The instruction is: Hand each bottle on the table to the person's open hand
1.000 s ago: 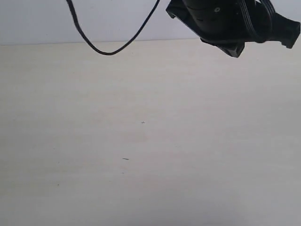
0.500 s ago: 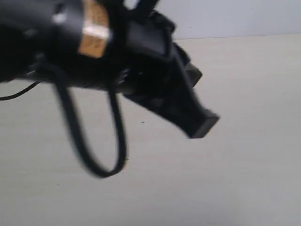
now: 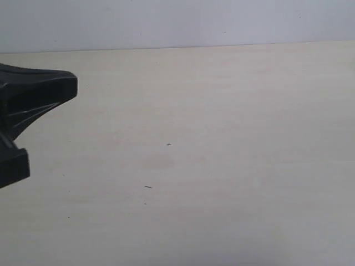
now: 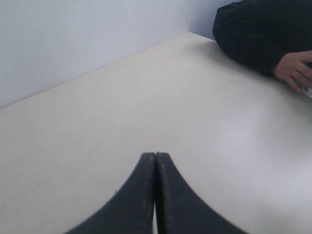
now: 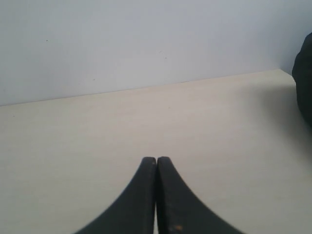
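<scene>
No bottles show in any view. The pale beige table lies bare apart from a few tiny dark specks. My left gripper is shut with nothing between its black fingers, and it hovers over the table. A black part of the left arm pokes in at the exterior view's left edge. My right gripper is also shut and empty above the table. The person's hand rests on the table's far corner, fingers curled, below a dark sleeve.
A pale wall runs along the table's far edge. A dark shape, likely the person's sleeve, cuts into the right wrist view's edge. Something small and pale lies by the hand; too cropped to identify.
A black arm with its cable swept from the exterior view's top right across the middle to the left. Only its tip now shows at the left edge.
</scene>
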Robot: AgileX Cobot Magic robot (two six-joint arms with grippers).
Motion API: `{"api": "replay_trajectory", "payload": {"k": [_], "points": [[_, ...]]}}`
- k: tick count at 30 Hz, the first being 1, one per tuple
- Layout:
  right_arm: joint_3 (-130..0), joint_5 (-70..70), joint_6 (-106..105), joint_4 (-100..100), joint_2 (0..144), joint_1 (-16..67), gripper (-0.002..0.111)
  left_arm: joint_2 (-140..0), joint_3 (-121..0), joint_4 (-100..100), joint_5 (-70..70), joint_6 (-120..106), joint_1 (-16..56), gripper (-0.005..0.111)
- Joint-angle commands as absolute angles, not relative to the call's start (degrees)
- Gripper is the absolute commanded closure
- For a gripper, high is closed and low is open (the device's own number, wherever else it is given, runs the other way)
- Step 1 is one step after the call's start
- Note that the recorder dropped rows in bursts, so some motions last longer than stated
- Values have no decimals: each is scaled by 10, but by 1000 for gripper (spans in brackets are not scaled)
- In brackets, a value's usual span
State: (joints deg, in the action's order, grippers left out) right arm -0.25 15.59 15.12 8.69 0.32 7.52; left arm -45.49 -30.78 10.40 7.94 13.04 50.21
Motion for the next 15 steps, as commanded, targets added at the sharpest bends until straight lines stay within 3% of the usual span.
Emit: {"api": "replay_trajectory", "payload": {"k": [1, 15], "points": [[0, 151, 151, 89, 0, 76, 108, -426, -290, 96, 79, 138, 498, 107], [0, 151, 151, 89, 0, 76, 108, -424, -289, 96, 79, 137, 498, 107]]}}
